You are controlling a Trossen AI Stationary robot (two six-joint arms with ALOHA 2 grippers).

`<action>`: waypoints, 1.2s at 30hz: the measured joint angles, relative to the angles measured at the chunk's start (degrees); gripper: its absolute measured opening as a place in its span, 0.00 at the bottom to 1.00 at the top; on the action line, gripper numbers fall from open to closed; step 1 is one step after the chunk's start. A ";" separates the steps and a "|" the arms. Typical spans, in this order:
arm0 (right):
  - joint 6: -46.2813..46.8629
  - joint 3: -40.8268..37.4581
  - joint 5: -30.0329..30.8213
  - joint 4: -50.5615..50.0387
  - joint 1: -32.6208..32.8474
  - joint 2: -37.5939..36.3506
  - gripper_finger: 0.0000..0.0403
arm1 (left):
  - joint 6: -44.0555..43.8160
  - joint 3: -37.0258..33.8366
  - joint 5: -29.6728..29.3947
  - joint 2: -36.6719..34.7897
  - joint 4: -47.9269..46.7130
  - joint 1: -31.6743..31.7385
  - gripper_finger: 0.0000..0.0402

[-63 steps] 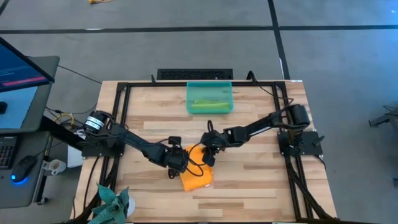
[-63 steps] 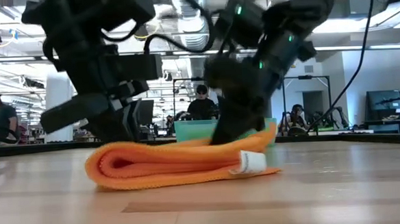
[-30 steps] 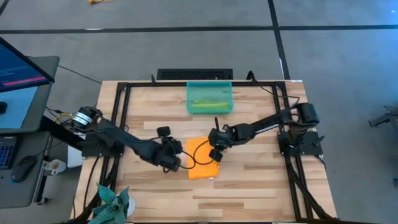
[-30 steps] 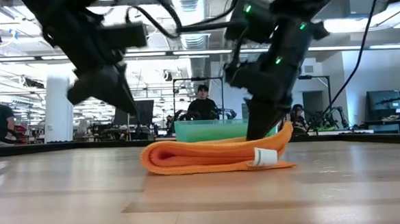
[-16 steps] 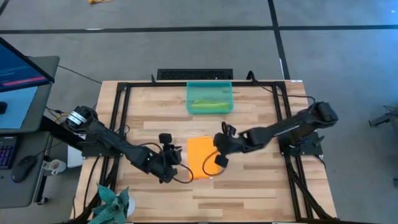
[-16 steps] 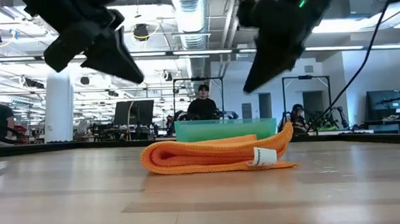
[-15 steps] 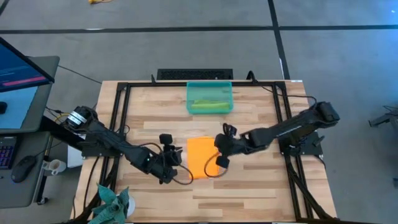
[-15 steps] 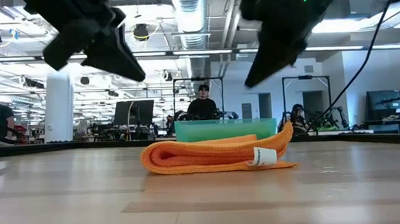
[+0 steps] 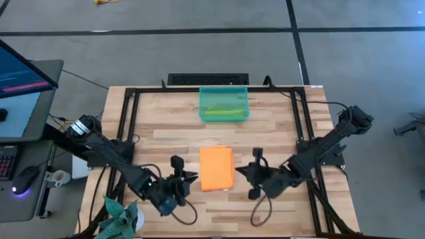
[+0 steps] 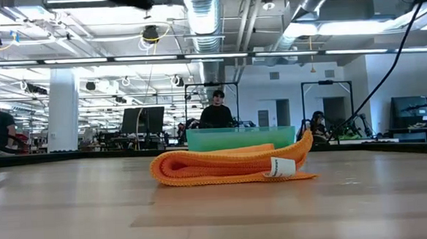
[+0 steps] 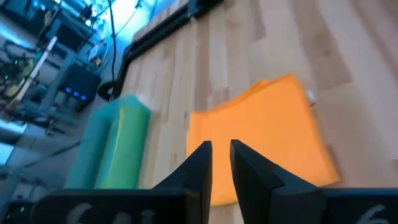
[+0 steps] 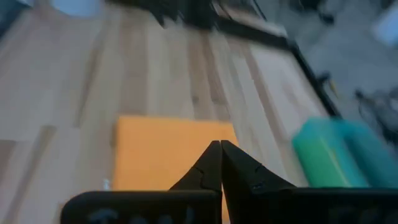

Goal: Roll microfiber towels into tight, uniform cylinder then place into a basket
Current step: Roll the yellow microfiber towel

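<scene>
The orange towel (image 9: 216,168) lies folded flat in several layers on the middle of the table, its white label (image 10: 282,167) at one end. The lime green towel (image 9: 223,111) lies rolled inside the teal basket (image 9: 224,92) at the far edge. My left gripper (image 9: 192,176) hangs above the table just left of the orange towel, its fingers a narrow gap apart with nothing between them (image 11: 219,158). My right gripper (image 9: 240,171) hangs just right of the towel, shut and empty (image 12: 220,149). Both point at the towel from above its level.
A dark teal spiky plant-like thing (image 9: 119,216) sits at the near left corner. A black frame (image 9: 129,99) runs along the table's sides. People and desks show in the room beyond the far edge (image 10: 216,108). Bare wood lies on all sides of the towel.
Both grippers have risen off the table and drawn apart. The left has gone toward the near left, the right from the towel's right end toward the near right, rolling its wrist. The orange towel has shifted a little to the right and toward the far edge, folded flat.
</scene>
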 joint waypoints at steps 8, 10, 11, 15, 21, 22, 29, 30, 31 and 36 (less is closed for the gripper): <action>-12.29 0.04 0.07 10.34 5.43 0.00 0.07 | 1.99 3.17 -3.88 0.00 -0.01 -5.64 0.13; -13.83 0.21 0.55 11.44 6.65 0.00 0.06 | 2.31 3.46 -6.94 0.00 -0.01 -7.25 0.13; -14.38 0.56 1.33 11.37 7.36 0.00 0.06 | 2.51 3.51 -8.47 0.00 0.09 -7.96 0.13; -14.77 2.23 3.30 11.54 10.08 -0.02 0.06 | 4.20 3.53 -11.73 0.00 1.83 -10.33 0.13; -14.73 3.34 2.99 11.54 12.61 -0.04 0.07 | 5.00 3.55 -10.11 0.00 2.50 -10.40 0.13; -14.40 3.34 2.79 11.49 12.74 -0.01 0.07 | 5.00 3.55 -9.19 0.00 2.38 -10.17 0.13; -8.72 3.33 2.58 9.88 12.44 0.48 0.09 | -1.56 2.83 -7.21 0.00 0.01 -8.45 0.13; -7.99 3.33 2.60 9.77 12.41 0.44 0.10 | -2.67 2.44 -6.54 0.00 -0.68 -8.28 0.14; -7.76 3.33 2.60 9.58 12.29 0.44 0.12 | -3.26 2.03 -5.74 0.00 -0.81 -7.99 0.15; -6.58 3.32 2.57 9.23 12.06 0.44 0.23 | -7.24 0.29 -3.49 0.00 -0.74 -6.11 0.27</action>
